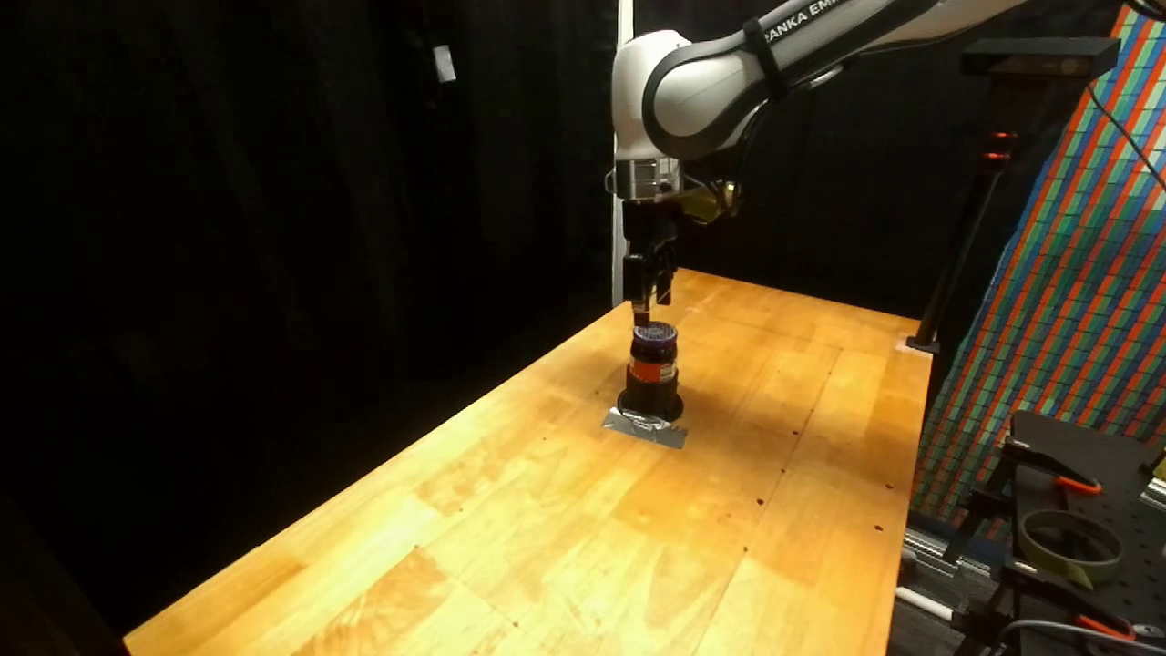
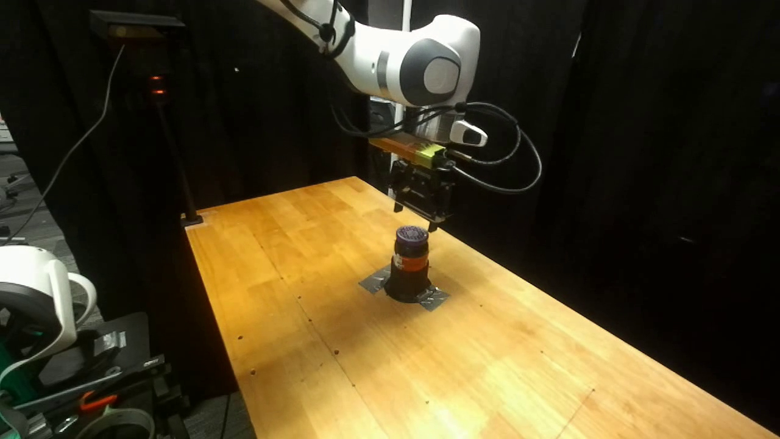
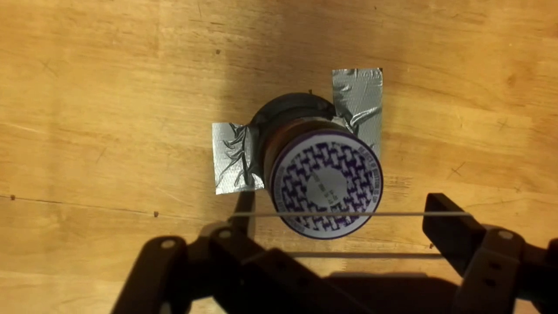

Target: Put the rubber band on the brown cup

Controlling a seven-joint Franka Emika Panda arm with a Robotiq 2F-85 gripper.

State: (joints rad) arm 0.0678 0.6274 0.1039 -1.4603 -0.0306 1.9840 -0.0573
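White and grey, your arm [image 1: 679, 100] extends from top right in an exterior view and bends so your tool [image 1: 652, 308] points straight down, close to the top of the cup [image 1: 653, 372], upright in a black base [image 1: 649, 401] on the bench [image 1: 565, 528]. In an exterior view your arm extends from top left, tool near the lid [image 2: 412, 233]. In the wrist view your fingers [image 3: 453, 233] are spread wide, rubber band [image 3: 405, 214] stretched between them, a strand crossing in front of the lid.

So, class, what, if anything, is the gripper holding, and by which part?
The rubber band, by its two ends, stretched across the open gripper.
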